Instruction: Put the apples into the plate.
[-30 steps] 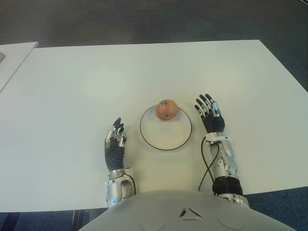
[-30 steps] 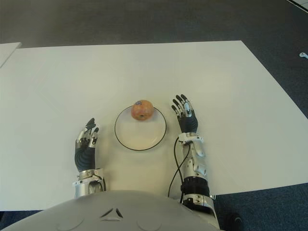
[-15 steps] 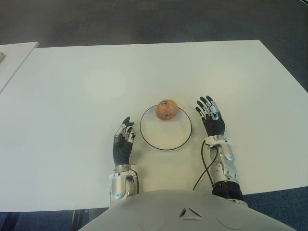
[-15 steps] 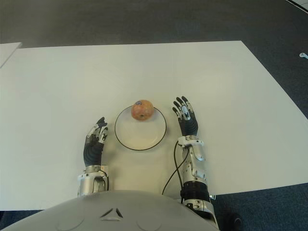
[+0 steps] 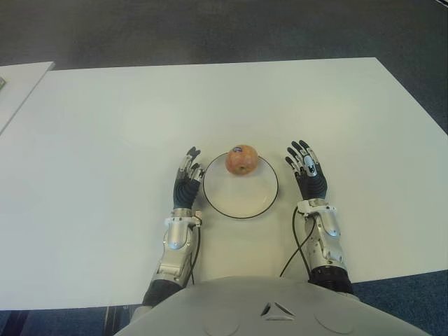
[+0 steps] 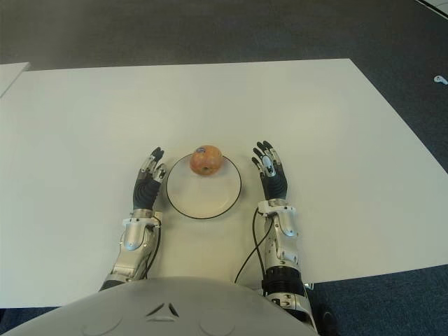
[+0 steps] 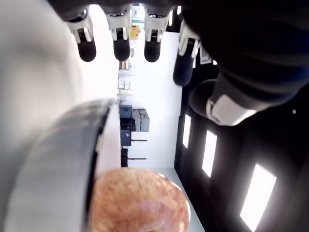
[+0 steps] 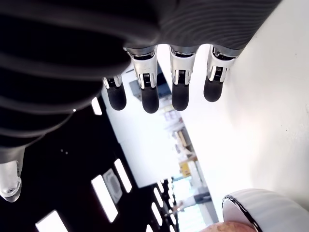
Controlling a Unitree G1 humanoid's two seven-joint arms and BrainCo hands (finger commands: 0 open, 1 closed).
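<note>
On the white table (image 5: 105,140), over dark carpet (image 5: 210,28), an apple (image 5: 241,159) sits in the plate (image 5: 240,207) between the empty, spread left hand (image 5: 187,183) and right hand (image 5: 306,173).

Even overhead light washes the white counter (image 5: 105,140) bright, with only faint shadows. In the wrist views the background blows out, and the close apple (image 7: 137,200) is blurred.

A white table (image 5: 105,140) carries a black-rimmed plate (image 5: 241,208).
</note>
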